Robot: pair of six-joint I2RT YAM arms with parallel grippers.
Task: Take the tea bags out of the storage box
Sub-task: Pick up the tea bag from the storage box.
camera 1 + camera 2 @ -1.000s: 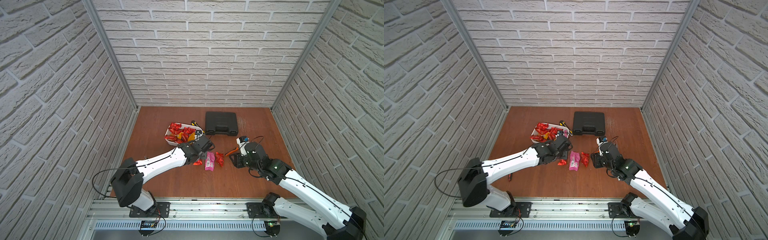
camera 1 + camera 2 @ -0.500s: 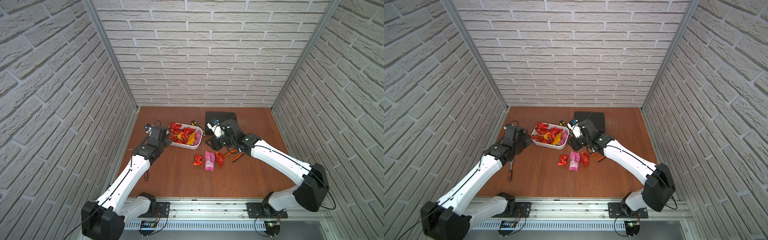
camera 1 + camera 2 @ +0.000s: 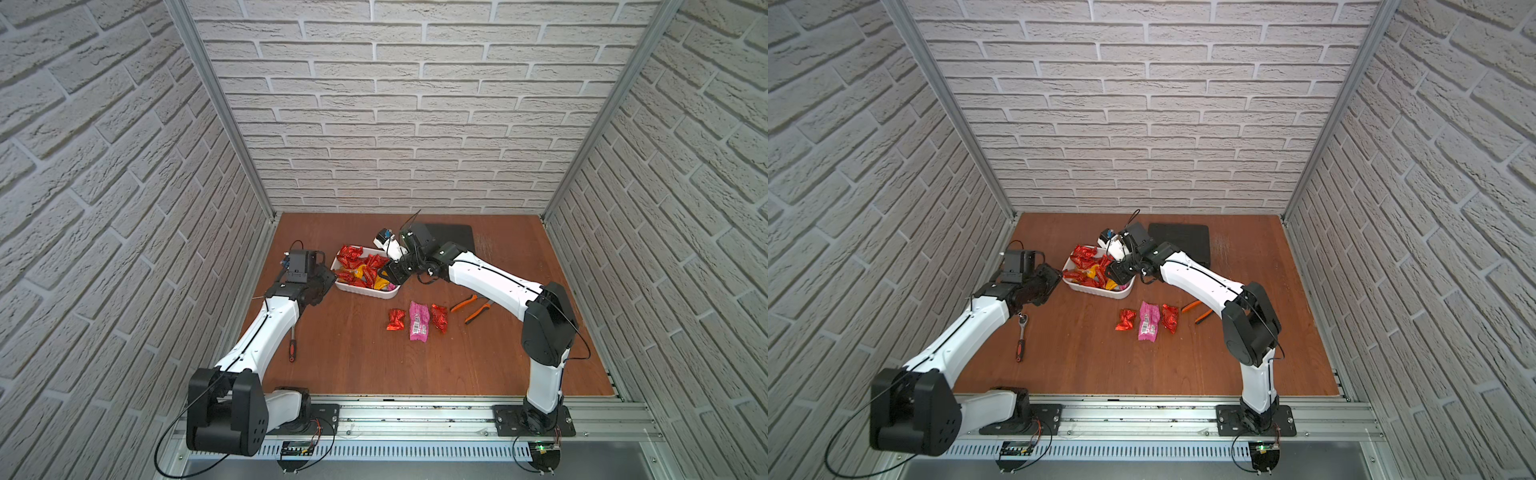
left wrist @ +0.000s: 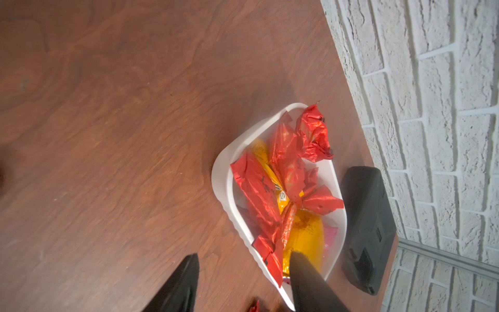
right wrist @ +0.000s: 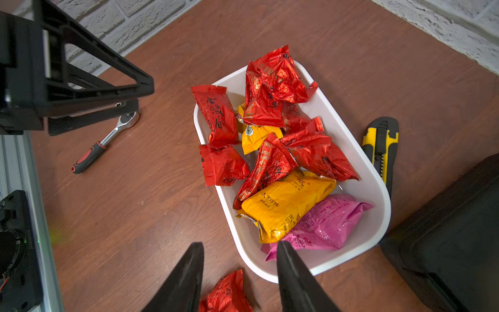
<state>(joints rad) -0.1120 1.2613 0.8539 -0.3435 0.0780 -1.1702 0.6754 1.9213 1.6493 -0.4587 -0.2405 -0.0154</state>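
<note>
Left of centre in both top views, the left pincer [image 3: 322, 277] hovers just beside the storage box [image 3: 365, 291], its jaws apart and empty. The box sits mid-frame on the worktop [image 3: 353, 357] with most tea bags [image 3: 360, 268] heaped inside; three lie loose to its lower right. The right pincer [image 5: 240, 244], jaws likewise apart and empty, hangs over the box's end by the pink sachet [image 5: 324, 224]. We judge these foil sachets light, crinkly and slippery, best pinched at a flat crimped end.
</note>
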